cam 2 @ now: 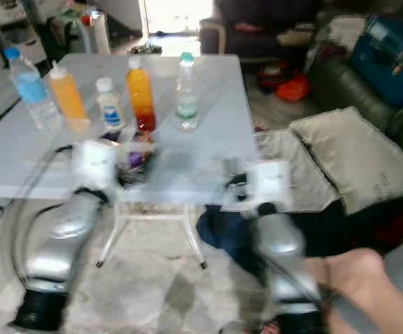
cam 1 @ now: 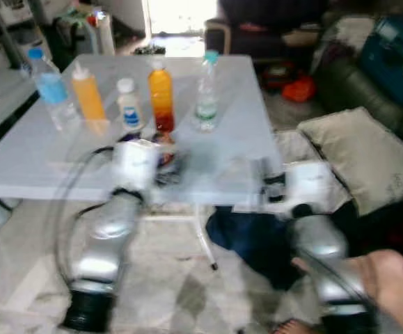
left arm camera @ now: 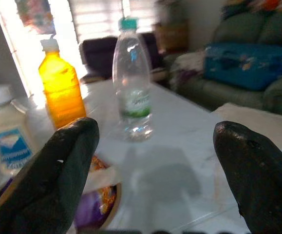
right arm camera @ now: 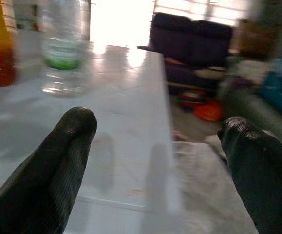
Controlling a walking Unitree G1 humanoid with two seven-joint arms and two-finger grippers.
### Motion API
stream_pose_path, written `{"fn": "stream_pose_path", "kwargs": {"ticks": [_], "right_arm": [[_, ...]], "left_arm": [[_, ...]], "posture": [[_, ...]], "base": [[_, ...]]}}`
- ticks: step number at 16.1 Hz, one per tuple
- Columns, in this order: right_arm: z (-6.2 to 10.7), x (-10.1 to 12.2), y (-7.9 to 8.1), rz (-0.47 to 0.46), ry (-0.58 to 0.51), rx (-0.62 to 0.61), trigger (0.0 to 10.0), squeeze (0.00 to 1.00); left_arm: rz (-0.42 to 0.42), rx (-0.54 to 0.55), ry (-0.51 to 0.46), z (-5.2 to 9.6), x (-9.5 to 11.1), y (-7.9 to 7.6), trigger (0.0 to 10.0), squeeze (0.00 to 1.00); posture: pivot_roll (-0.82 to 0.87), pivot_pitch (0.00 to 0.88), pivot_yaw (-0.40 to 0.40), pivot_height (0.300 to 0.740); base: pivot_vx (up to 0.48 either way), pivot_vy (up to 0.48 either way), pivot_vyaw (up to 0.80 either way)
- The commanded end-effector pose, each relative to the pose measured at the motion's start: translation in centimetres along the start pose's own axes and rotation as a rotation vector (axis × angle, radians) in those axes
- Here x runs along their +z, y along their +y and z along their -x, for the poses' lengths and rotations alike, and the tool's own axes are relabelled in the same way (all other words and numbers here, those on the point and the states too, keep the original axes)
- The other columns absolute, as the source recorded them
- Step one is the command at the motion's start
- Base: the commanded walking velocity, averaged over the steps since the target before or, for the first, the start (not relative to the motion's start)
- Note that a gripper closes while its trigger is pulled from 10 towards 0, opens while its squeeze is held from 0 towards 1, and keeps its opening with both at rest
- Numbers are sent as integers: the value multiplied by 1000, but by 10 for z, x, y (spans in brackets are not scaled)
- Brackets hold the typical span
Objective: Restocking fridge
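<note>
Upright bottles and a purple package on table

A white folding table stands on pale floor before a dark sofa and bright window

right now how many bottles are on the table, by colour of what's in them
clear, blue cap: 1
clear, green cap: 1
plain orange: 1
orange over red: 1
white: 1
total: 5 bottles on the white table
</note>
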State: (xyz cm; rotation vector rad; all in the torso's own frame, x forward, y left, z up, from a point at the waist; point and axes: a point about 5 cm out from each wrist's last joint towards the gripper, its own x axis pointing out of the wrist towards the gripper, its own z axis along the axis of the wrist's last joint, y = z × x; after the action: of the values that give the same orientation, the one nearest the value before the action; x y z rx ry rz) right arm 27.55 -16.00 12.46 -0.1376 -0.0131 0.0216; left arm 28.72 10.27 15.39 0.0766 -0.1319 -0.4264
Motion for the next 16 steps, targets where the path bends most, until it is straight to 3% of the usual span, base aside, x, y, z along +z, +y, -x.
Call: {"fn": "stream_pose_path", "kwargs": {"ticks": [1, 5, 8, 10, 11, 13, 16], "right_arm": [[-5, 8, 13, -25, -28, 38, 10000, 0], [-5, 10, 12, -31, -38, 48, 10000, 0], [-6, 9, 12, -34, -39, 37, 10000, 0], [-10, 16, 8, -35, -58, 26, 10000, 0], [-17, 18, 7, -35, -69, 25, 10000, 0], [-28, 26, 6, -27, -117, 11, 10000, 0], [-29, 36, -4, -20, -147, -18, 10000, 0]], "left_arm": [[-36, 51, 10, 8, 2, 15, 10000, 0], [4, 106, 13, 17, 0, 11, 10000, 0], [18, 88, -5, 8, 7, 6, 10000, 0], [24, 86, -45, -4, 22, 7, 10000, 0], [17, 97, -76, -11, 28, 11, 10000, 0], [-39, 202, -65, -15, 22, 33, 10000, 0], [-62, 220, -40, -19, 12, 39, 10000, 0]], "posture": [[32, 17, 9, 740], [29, 33, 1, 740], [26, 28, 15, 740], [27, 13, 10, 740], [28, 0, 9, 740], [-8, 0, 11, 740], [-30, 0, 8, 740]], "base": [[0, 446, -469], [0, 446, -269], [0, 447, 0], [0, 461, 0], [0, 469, 0], [0, 0, 0], [0, 0, 0]]}}
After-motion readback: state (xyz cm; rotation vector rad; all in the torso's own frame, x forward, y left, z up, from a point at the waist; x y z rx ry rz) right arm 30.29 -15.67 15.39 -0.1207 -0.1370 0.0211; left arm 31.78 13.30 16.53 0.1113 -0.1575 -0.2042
